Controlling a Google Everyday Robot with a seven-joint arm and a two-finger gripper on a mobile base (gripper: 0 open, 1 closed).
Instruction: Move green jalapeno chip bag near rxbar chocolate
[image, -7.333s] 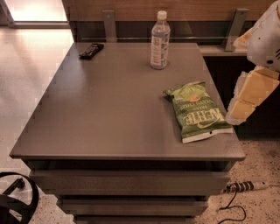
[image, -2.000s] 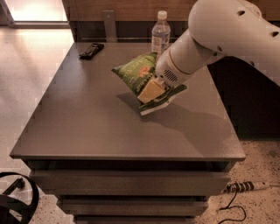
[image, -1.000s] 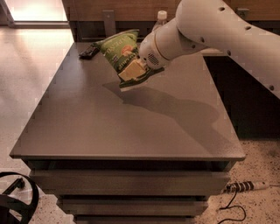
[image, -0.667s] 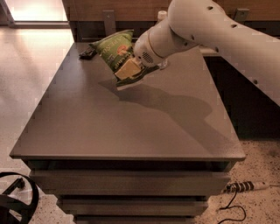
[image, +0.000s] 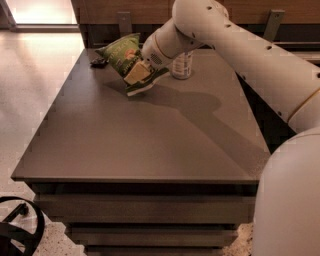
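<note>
My gripper (image: 137, 74) is shut on the green jalapeno chip bag (image: 122, 54) and holds it tilted just above the table's far left part. The bag's white bottom edge (image: 145, 84) hangs lowest, close to the tabletop. The rxbar chocolate (image: 98, 62), a small dark flat bar, lies on the table at the far left corner, partly hidden behind the bag and just left of it. My white arm reaches in from the right across the table.
A clear plastic water bottle (image: 182, 65) stands at the back of the grey table (image: 150, 140), right of the gripper and mostly hidden by my arm. A wooden panel with metal brackets runs along behind. A black wheel (image: 17, 232) is on the floor at lower left.
The gripper has carried the chip bag from the table's right side up and across to the far left, and over the last second has kept moving left toward the dark bar.
</note>
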